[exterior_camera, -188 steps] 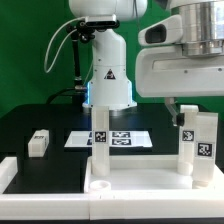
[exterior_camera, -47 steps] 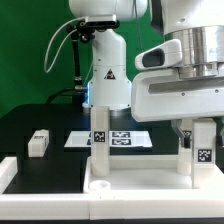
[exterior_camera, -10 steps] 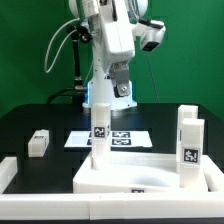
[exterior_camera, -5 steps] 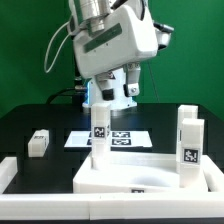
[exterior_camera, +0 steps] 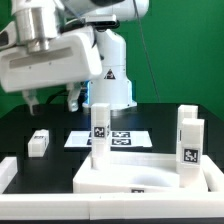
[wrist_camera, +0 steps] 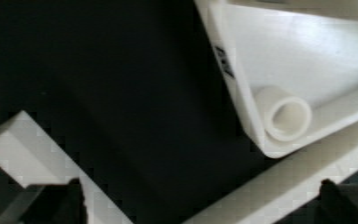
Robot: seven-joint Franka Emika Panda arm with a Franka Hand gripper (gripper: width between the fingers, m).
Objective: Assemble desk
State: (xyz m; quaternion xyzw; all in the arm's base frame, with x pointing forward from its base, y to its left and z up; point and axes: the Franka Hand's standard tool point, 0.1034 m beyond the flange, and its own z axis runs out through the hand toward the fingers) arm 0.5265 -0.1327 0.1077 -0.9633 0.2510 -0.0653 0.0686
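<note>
The white desk tabletop (exterior_camera: 150, 178) lies at the front with its rim up. One leg (exterior_camera: 100, 130) stands upright in its left corner. Two more legs (exterior_camera: 188, 140) stand at its right, one behind the other. A loose leg (exterior_camera: 39, 142) lies on the black table to the left. My gripper (exterior_camera: 52, 102) hangs high at the exterior view's left, above and in front of the loose leg, open and empty. In the wrist view the tabletop corner (wrist_camera: 274, 60) with a round socket (wrist_camera: 288, 117) shows, and nothing lies between the dark fingertips (wrist_camera: 51, 200).
The marker board (exterior_camera: 125, 138) lies flat behind the tabletop. White rails (exterior_camera: 6, 172) edge the black table; one runs slantwise in the wrist view (wrist_camera: 282, 185). The robot base (exterior_camera: 112, 75) stands at the back centre.
The arm has swung from the back centre to the exterior view's left and closer to the camera. Before that it let go of the right leg. The desk parts have not moved in the last second.
</note>
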